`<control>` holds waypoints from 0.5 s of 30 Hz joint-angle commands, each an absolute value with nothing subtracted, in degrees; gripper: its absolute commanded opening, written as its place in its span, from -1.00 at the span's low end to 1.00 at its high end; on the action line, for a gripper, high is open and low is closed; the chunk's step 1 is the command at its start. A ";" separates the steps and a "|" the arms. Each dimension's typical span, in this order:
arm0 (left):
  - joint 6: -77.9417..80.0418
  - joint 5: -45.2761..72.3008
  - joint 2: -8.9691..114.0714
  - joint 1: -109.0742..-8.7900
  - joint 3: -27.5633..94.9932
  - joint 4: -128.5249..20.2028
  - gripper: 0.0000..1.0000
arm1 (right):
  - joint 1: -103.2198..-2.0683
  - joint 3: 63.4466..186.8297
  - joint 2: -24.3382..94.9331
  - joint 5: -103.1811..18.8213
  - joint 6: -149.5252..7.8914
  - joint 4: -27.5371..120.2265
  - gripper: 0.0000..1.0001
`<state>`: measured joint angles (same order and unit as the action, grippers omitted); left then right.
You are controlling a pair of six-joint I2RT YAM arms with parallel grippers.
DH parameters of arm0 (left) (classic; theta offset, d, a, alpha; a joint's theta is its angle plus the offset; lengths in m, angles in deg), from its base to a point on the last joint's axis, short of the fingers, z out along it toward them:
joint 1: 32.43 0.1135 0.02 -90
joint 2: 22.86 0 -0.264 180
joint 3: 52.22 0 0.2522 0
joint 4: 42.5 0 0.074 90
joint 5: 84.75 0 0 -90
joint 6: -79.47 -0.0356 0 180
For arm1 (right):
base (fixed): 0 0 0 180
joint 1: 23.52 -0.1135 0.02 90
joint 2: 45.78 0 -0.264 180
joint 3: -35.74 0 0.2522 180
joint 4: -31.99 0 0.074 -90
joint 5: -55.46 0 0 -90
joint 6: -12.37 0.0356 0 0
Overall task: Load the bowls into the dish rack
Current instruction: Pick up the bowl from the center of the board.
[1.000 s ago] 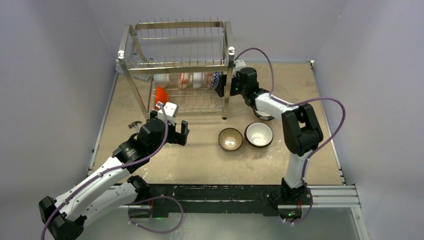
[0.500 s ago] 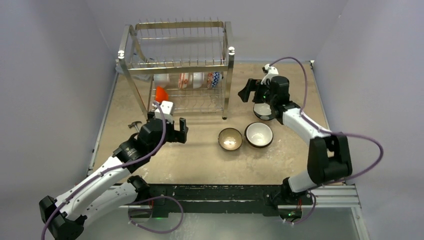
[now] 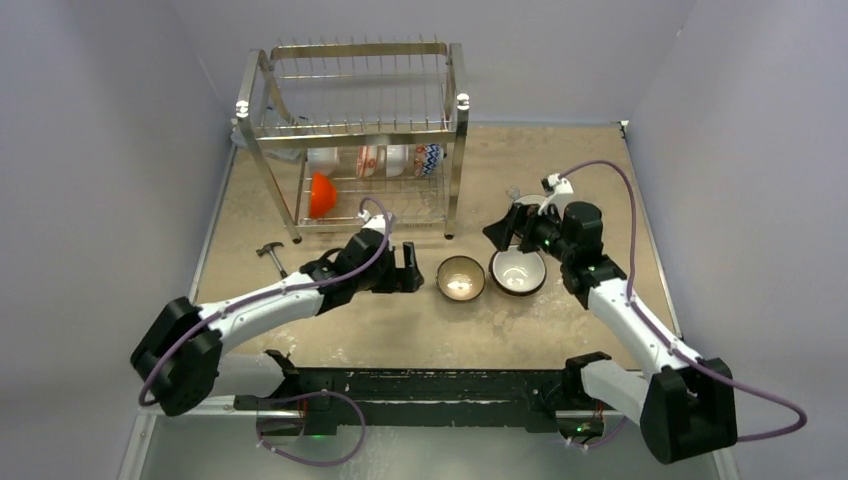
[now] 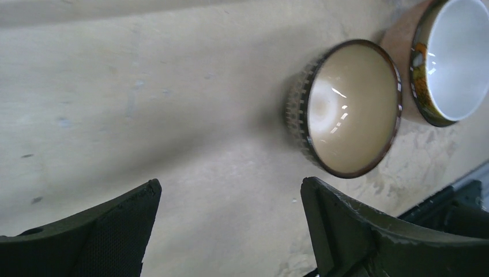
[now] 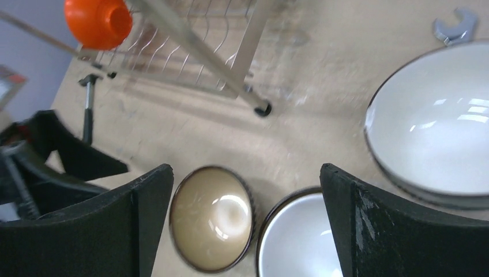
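Note:
The steel dish rack (image 3: 355, 130) stands at the back. Its lower tier holds an orange bowl (image 3: 320, 194), a red floral bowl (image 3: 368, 160), a teal-patterned bowl (image 3: 428, 158) and white ones. A brown bowl (image 3: 461, 278) and a white bowl with a dark outside (image 3: 518, 269) sit side by side on the table. My left gripper (image 3: 405, 270) is open and empty just left of the brown bowl (image 4: 352, 107). My right gripper (image 3: 510, 228) is open and empty above both bowls (image 5: 212, 216). A larger white bowl (image 5: 438, 121) lies beside it.
A small hammer (image 3: 270, 252) lies left of the rack's front leg. A wrench (image 5: 455, 26) lies beyond the large white bowl. The rack's front right leg (image 5: 262, 108) stands close behind the two table bowls. Grey walls enclose the table.
My left gripper swung right from the rack to the brown bowl; the orange bowl now rests in the lower tier. My right gripper drew back from the rack to above the table bowls.

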<state>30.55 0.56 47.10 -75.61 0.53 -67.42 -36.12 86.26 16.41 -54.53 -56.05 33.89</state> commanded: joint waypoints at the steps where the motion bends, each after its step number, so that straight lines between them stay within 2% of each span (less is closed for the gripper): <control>1: 38.13 9.30 53.30 -78.82 1.54 -53.38 0.79 | -35.67 81.00 9.45 -60.58 -50.73 32.40 0.98; 10: 43.44 13.92 64.04 -79.32 3.86 -44.97 0.73 | -35.64 76.75 5.59 -64.82 -42.89 29.84 0.98; 15: 45.36 16.48 69.68 -79.34 5.60 -42.82 0.53 | -35.64 76.49 7.09 -67.35 -43.35 30.05 0.98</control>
<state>42.46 13.15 66.73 -79.37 2.76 -47.90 -35.83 76.99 6.51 -63.88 -44.90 31.95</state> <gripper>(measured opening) 0.813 0.987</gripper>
